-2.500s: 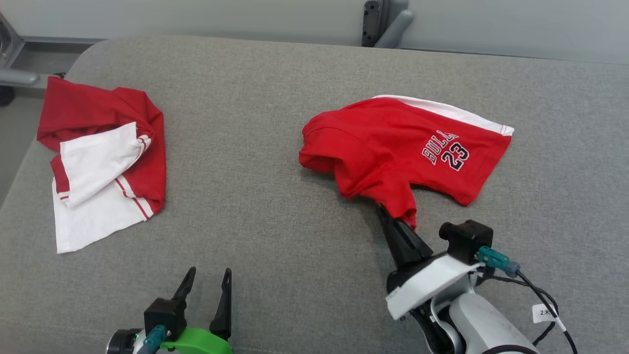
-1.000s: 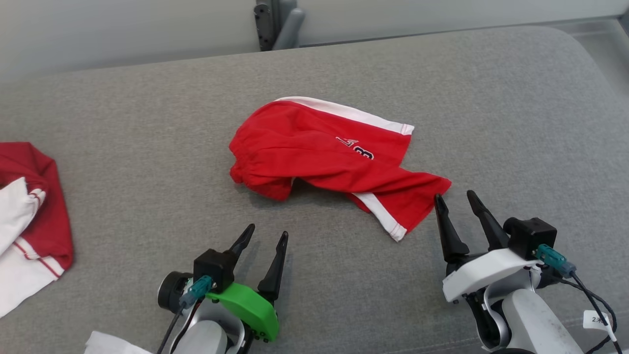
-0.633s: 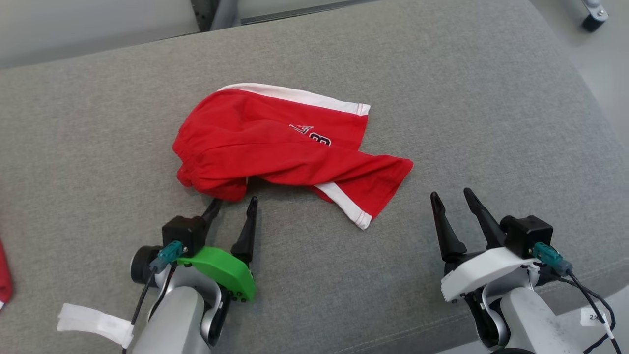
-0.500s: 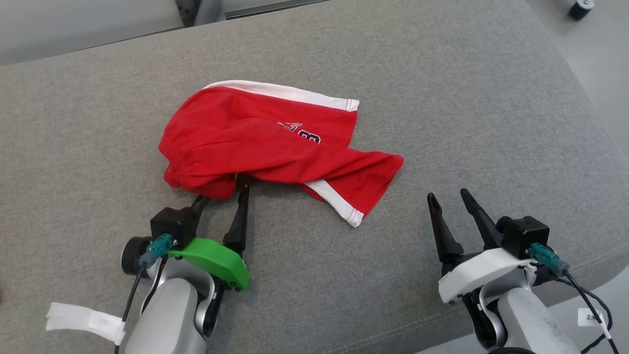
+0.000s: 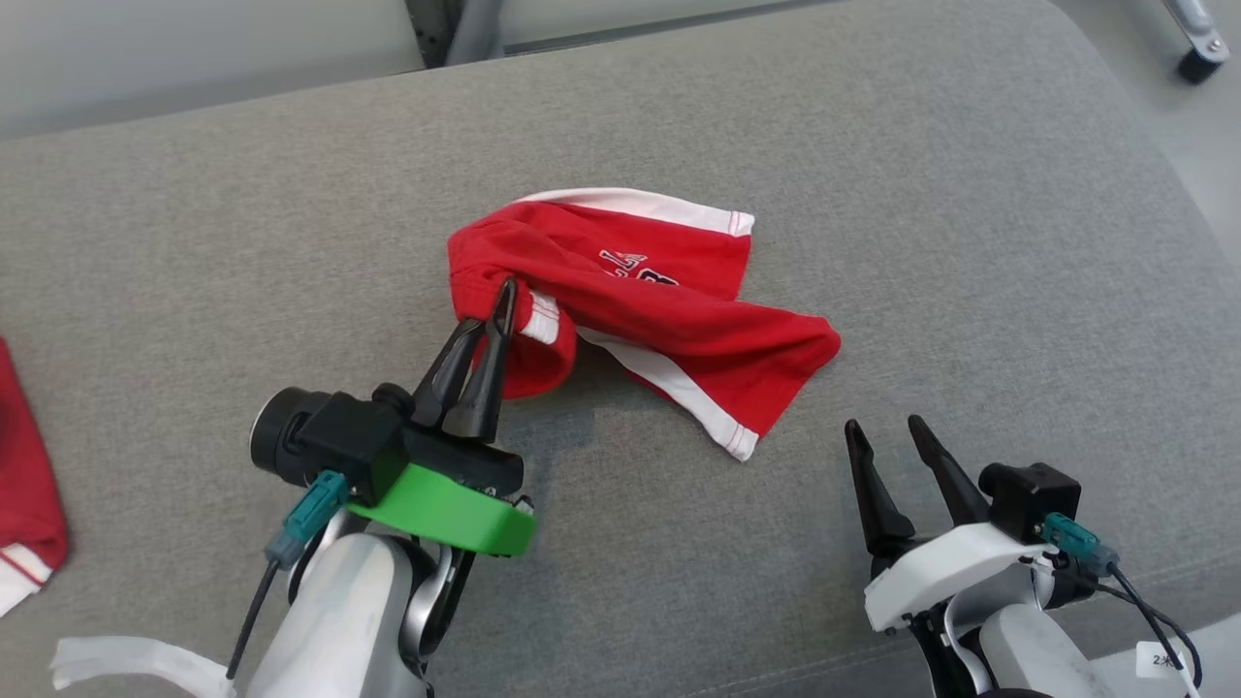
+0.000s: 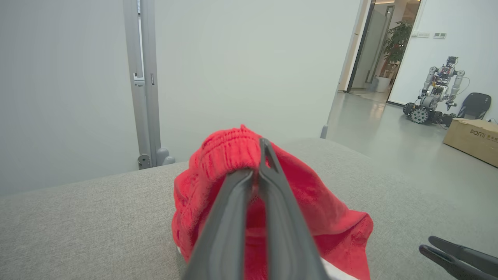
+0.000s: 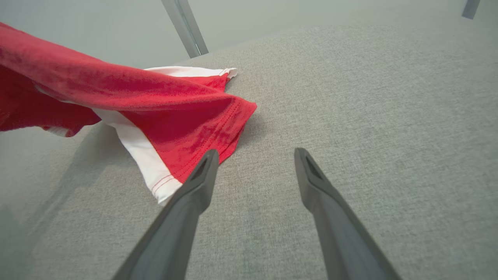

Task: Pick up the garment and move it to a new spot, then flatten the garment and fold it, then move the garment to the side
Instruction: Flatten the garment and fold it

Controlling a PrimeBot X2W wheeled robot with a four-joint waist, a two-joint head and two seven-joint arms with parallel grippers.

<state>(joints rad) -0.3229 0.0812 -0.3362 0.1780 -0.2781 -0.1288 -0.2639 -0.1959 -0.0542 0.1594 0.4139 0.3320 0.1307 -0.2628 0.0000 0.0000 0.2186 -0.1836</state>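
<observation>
Flattening stage, apparently: left gripper (image 5: 496,302) pinches crumpled red white-trimmed jersey shorts (image 5: 679,310) by the waistband (image 6: 229,151) above grey fabric cushion (image 5: 291,194); spread, empty right gripper (image 5: 882,427) should next grasp the hem (image 7: 163,186).

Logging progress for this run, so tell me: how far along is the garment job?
Done: nothing finished; the red shorts lie bunched and unfolded on the grey cushion. In hand: the left gripper is shut on the elastic waistband, that edge lifted. The right gripper is open and empty beside the hem. Left: flattening, folding, moving aside.
</observation>
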